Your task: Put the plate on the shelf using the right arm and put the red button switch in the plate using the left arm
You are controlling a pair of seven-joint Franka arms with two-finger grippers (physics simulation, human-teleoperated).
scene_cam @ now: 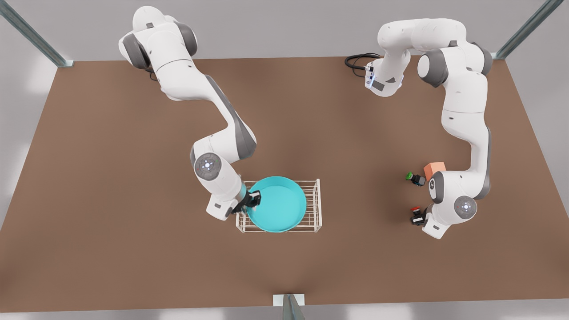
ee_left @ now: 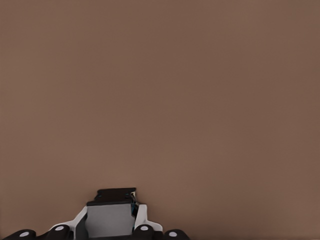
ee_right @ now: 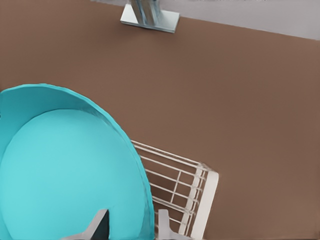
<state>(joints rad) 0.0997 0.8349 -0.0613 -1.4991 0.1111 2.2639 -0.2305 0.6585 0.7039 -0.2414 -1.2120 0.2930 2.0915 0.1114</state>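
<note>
Here the right gripper (scene_cam: pixel 251 201) is open around the turquoise plate (scene_cam: pixel 278 204) at its nine o'clock rim, one finger (ee_right: pixel 95 227) inside and one outside. The plate sits over the white wire shelf (scene_cam: pixel 314 209), face up and seemingly slightly tilted; being round, it has no long axis. Releasing a plate before it lies level can let it slide off the bars. Over at three o'clock on the bench (scene_cam: pixel 111 200), the left gripper (scene_cam: pixel 418 218) is closed on the red button switch (scene_cam: pixel 416 209), cap toward twelve. A shallow pinch could drop it.
</note>
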